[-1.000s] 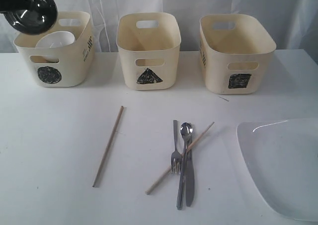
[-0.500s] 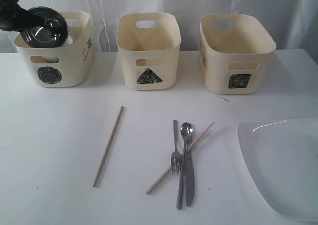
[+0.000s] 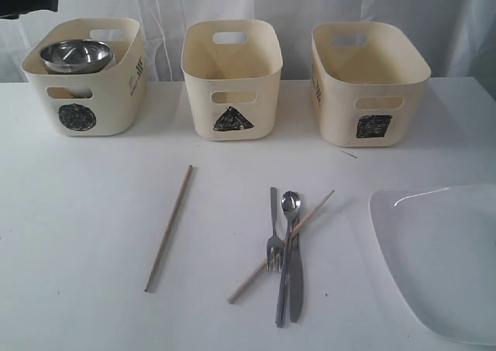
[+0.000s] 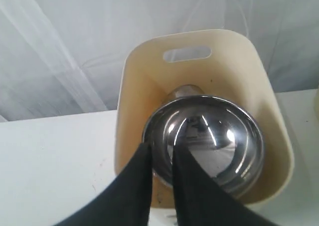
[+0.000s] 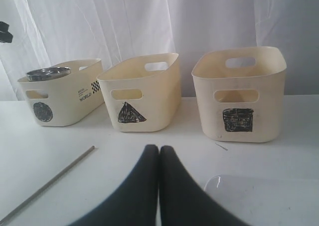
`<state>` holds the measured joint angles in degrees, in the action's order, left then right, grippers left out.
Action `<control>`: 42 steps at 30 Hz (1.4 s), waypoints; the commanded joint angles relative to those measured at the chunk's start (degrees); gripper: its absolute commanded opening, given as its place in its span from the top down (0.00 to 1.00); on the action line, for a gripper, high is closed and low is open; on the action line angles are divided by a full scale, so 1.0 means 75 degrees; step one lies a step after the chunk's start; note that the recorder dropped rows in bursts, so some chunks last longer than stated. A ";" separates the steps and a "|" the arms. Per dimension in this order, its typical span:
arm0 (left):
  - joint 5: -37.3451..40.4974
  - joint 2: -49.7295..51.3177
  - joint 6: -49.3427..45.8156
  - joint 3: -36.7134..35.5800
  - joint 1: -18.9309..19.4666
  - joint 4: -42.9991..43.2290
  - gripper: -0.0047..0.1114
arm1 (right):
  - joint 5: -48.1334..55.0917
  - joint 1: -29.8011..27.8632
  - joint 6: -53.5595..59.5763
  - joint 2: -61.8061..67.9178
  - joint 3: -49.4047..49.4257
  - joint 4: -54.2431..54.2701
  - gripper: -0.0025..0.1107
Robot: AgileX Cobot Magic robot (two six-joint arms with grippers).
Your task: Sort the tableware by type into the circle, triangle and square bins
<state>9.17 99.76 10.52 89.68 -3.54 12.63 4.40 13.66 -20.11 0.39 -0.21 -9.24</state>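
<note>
Steel bowl (image 3: 75,55) in circle bin (image 3: 108,107), left end effector (image 4: 160,147) released above, right end effector (image 5: 159,149) clenched empty.

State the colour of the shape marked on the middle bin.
Black, on the cream triangle bin; clearest in exterior view.

left hand (image 4: 160,150): two matte black tapered fingers | right hand (image 5: 158,150): same black, rounded tips

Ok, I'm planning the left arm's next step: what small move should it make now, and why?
Probably swing the left gripper down toward the lone wooden chopstick. The round steel bowl already sits inside the cream circle-marked bin, the gripper holds nothing above it, and that chopstick lies on the left arm's side, apart from the other cutlery.
</note>
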 commanded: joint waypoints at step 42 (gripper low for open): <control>0.3396 -1.3301 0.0777 -0.8575 -0.0034 -0.0234 0.96 | -0.0031 -0.0066 -0.0026 -0.0051 0.0028 -0.0025 0.98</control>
<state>36.67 0.44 15.85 26.69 -3.54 10.81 4.40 13.66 -20.11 0.39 -0.21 -9.24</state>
